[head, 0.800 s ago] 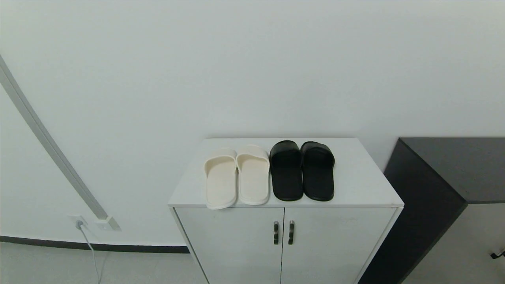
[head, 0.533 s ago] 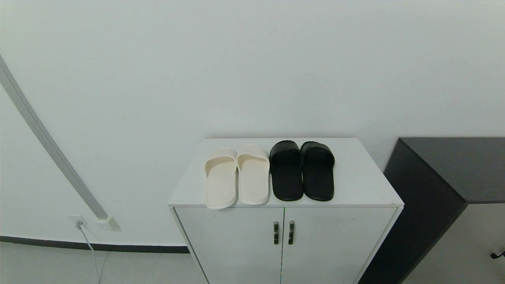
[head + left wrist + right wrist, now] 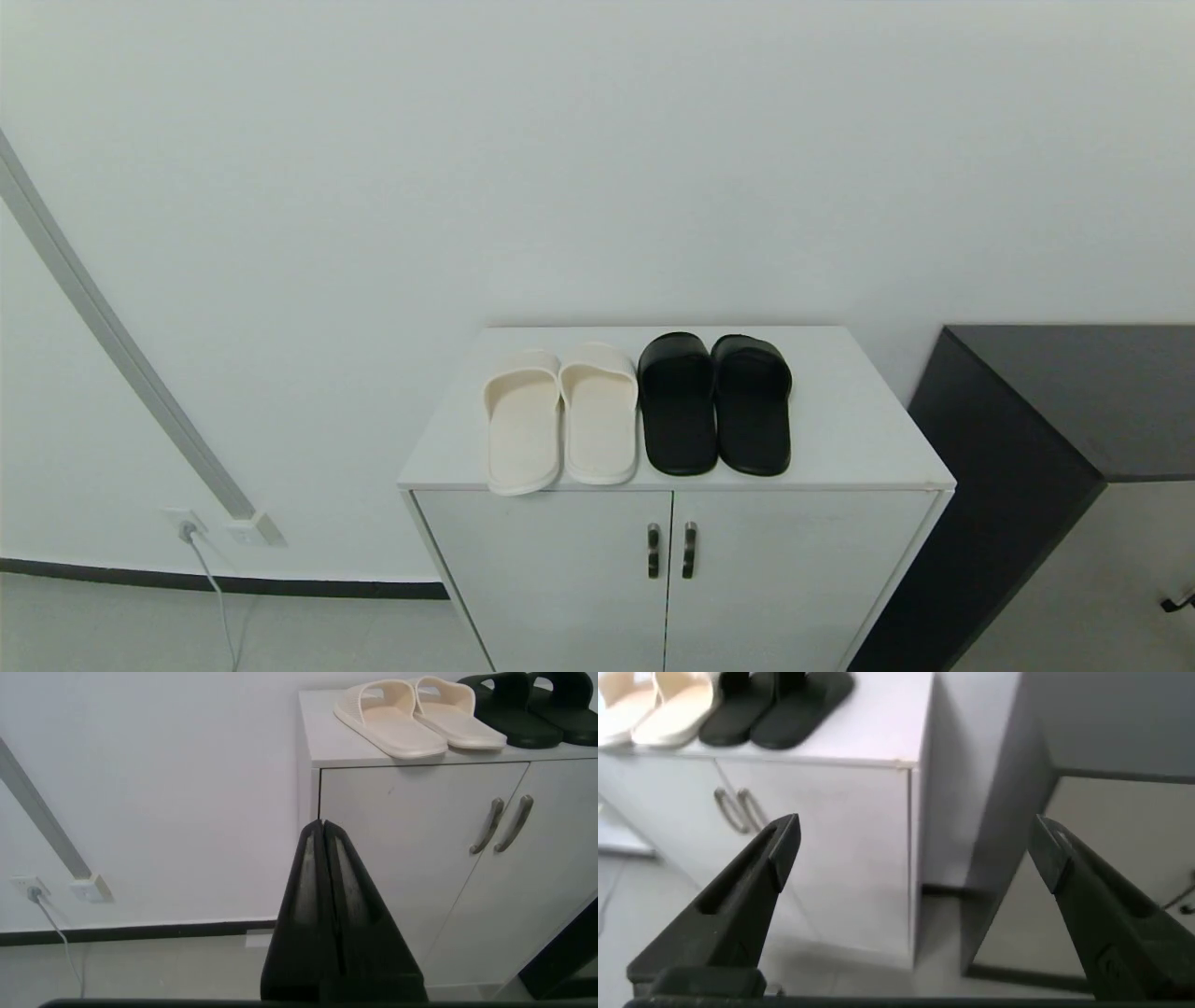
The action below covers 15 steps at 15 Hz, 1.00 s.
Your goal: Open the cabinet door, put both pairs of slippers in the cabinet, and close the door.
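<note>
White wall (image 3: 597,140) takes the upper half of the head view.

Count, task items:
- One white cabinet (image 3: 845,420), lower centre of frame.
- Two doors on its front, left door (image 3: 551,588) and right door (image 3: 794,579). Both are shut and meet at a centre seam.
- Two upright bar handles, left handle (image 3: 653,550) and right handle (image 3: 689,550), just beside each other either side of the seam.
- Four slippers in two pairs, all flat on the cabinet top in one row, toes toward the wall.
- The cream pair (image 3: 583,434) lies left of centre. Its leftmost heel slightly overhangs the front edge.
- The black pair (image 3: 709,420) lies right of centre, touching the cream pair side to side.

Count, other items:
- One dark unit (image 3: 1027,439) at right of frame, just beside the cabinet.
- One grey conduit (image 3: 112,336) running diagonally down the wall at left.
- One wall socket (image 3: 187,525) at lower left, with one cable (image 3: 219,597) hanging from it.
- One dark skirting strip (image 3: 233,585) along the floor line.

Grippers:
- The left gripper (image 3: 323,831) has its two fingers pressed flat together with nothing between them. It points at the cabinet's left side, well apart from it.
- The right gripper (image 3: 915,826) has its two fingers spread wide and is empty. I see the cabinet's right corner and the dark unit through the gap, well apart from the fingers.
</note>
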{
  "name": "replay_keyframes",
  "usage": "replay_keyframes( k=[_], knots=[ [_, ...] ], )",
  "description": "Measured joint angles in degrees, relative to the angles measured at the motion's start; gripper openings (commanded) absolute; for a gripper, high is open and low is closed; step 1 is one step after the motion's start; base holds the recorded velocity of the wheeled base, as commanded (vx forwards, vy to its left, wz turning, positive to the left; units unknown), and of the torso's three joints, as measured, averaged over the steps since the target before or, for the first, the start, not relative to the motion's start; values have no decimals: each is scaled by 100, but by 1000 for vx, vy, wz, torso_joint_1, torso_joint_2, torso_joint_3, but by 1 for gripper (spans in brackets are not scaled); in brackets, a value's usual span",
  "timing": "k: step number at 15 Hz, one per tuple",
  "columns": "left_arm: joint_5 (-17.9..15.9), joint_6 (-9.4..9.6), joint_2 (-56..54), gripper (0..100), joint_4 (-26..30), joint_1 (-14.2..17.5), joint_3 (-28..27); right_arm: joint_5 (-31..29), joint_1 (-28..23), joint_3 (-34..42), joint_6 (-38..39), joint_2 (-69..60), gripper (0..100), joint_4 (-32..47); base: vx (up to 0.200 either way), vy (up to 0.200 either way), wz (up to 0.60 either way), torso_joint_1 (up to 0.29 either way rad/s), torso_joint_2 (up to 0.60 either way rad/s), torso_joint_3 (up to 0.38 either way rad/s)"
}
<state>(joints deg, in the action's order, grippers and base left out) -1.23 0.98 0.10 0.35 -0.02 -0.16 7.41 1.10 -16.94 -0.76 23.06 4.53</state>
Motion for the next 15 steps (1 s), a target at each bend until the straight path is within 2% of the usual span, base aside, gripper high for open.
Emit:
replay_keyframes(
  k=[3, 8, 12, 15],
  knots=[
    [0, -18, 0, 0, -2, -5, 0, 5, 488, -116, 171, 1409, 100, -907, 0, 0, 0, 0, 0, 0],
    [0, -20, 0, 0, 0, -5, 0, -1239, 2426, -491, 967, 3512, 100, -2267, 0, 0, 0, 0, 0, 0],
    [-5, -20, 0, 0, 0, -5, -2, -2008, 3423, -1056, 1577, 4892, 100, -2549, 0, 0, 0, 0, 0, 0],
    [-7, -20, 0, 0, 0, -5, -2, -2715, 3972, -1842, 2019, 5926, 100, -2575, 0, 0, 0, 0, 0, 0]
  ],
)
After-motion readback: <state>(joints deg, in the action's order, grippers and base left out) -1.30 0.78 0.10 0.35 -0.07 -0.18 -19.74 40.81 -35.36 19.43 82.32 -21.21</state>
